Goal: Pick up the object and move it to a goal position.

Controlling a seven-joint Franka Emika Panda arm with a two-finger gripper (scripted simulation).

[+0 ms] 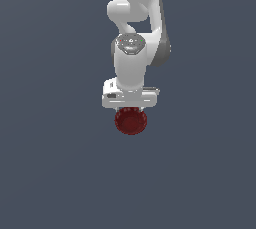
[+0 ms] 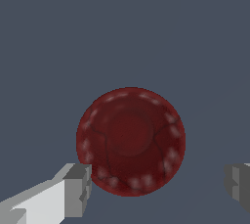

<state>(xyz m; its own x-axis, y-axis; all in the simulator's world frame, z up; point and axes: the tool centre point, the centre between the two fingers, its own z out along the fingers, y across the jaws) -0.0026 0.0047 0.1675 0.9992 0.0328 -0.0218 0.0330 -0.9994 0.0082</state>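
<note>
Gripper (image 2: 158, 189) fingers stand spread wide and hold nothing: in the wrist view one pale finger (image 2: 73, 189) enters at the lower left of the frame and the other shows only as a grey tip at the lower right edge, with bare floor between them apart from the bowl's near edge. The dark red bowl (image 2: 131, 141) sits a little below the middle of that frame, mouth up, its thin rim catching small highlights. It is round, so it has no long axis to line up with; any approach angle suits it equally.

What matters is the offset. The bowl's centre lies above the line joining the two fingertips in the wrist frame and nearer the lower-left finger, whose tip looks just beside or touching the rim, while the other finger is well apart from it. Whether that near finger truly touches I cannot tell.

In the exterior view the hand (image 1: 130, 98) hangs at the frame's centre on the white arm (image 1: 132, 48), and the bowl (image 1: 131, 121) shows directly below it in the picture, partly tucked under the hand. No goal marker is visible in either view.

My judgement: the hand needs to shift toward the bowl's centre before closing, so both fingers straddle the rim.
</note>
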